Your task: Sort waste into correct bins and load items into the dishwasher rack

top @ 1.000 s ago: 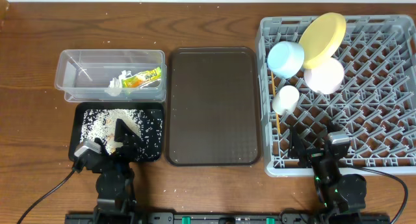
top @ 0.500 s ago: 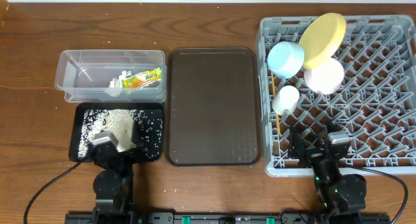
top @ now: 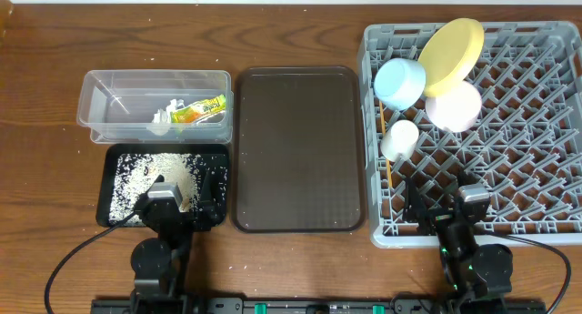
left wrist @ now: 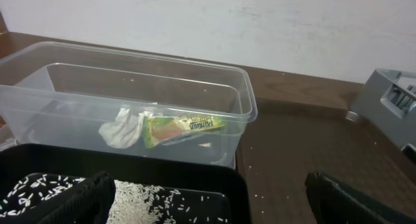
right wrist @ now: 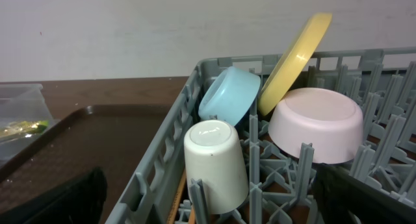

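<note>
The snack wrapper and white tissue lie in the clear tub; the left wrist view also shows the wrapper and tissue. Rice lies in the black tray. The grey rack holds the yellow plate, blue bowl, pink bowl, white cup and chopsticks. My left gripper is open and empty over the black tray's near edge. My right gripper is open and empty at the rack's near edge, facing the cup.
The dark brown serving tray lies between the bins and the rack. A few rice grains are scattered on the wood near the black tray's front. The rack's near wall stands below my right gripper.
My left gripper has swung to the right along the near edge of the black tray and now faces the tub. The right arm has not moved.
</note>
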